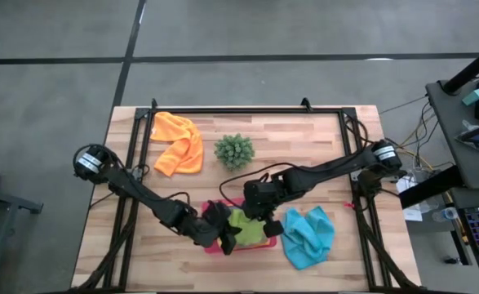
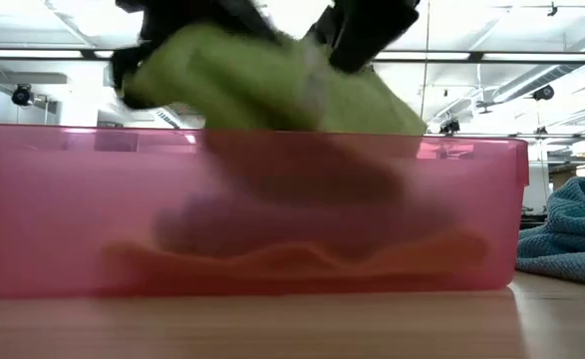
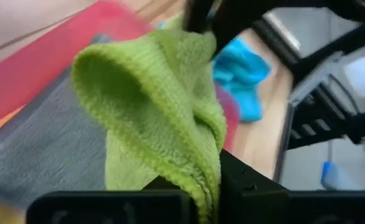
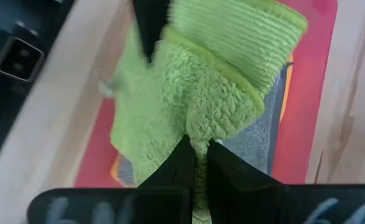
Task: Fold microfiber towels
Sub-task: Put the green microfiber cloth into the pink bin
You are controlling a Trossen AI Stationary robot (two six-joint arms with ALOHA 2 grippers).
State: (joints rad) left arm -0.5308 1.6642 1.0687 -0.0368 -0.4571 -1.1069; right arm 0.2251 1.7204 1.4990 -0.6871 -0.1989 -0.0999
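Both grippers (image 1: 223,234) (image 1: 265,222) pinching lime towel (image 1: 247,226)

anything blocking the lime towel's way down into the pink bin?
Nothing visible. Both the left gripper and right gripper are shut on the lime green towel, held just above the pink bin. Below lies only a grey towel on an orange-yellow one.

Both arms extend inward and meet near the front centre. Left gripper (image 1: 225,237) and right gripper (image 1: 255,214) sit close together, jaws of each clamped shut, wrists angled downward.
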